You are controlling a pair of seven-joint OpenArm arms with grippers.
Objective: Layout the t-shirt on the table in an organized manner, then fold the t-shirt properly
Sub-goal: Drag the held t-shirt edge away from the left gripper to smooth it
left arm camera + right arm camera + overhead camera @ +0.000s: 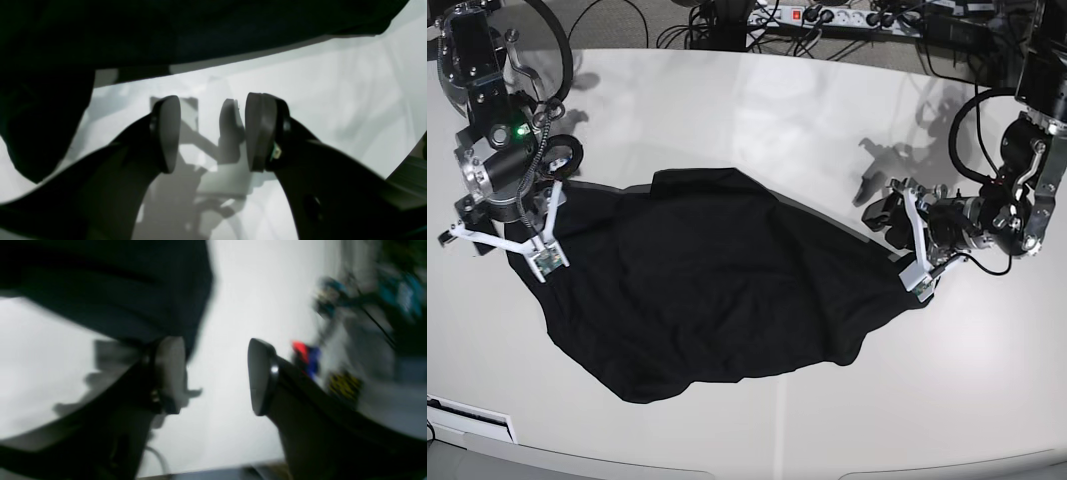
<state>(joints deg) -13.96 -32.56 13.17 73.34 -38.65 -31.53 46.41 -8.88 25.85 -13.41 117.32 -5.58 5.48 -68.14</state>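
Base view, left to right. Right gripper (505,238) at the left edge of frame, arm standing near-upright over the t-shirt (717,280)'s left margin, pale fingers splayed in a V above the black cloth; right wrist view shows the jaws parted with only white table between them, the shirt's edge lying just beside one pad, nothing pinched; that view is blurred, so contact with the cloth cannot be told.

T-shirt lies in the middle of the table (757,110), spread broad but irregular; lower hem wavy, a ridge of fabric at its upper middle; not yet squared.

Left gripper (907,245) at the right of frame, arm reaching in low and nearly horizontal, fingertips near the shirt's right corner; left wrist view shows both pads (168,133) wide apart over bare table, the shirt's dark edge ahead at the top of frame; empty.

Judgement: layout step in hand, folding not begun. Next move calls for both grippers to take opposite edges and draw them outward to flatten the wrinkles.
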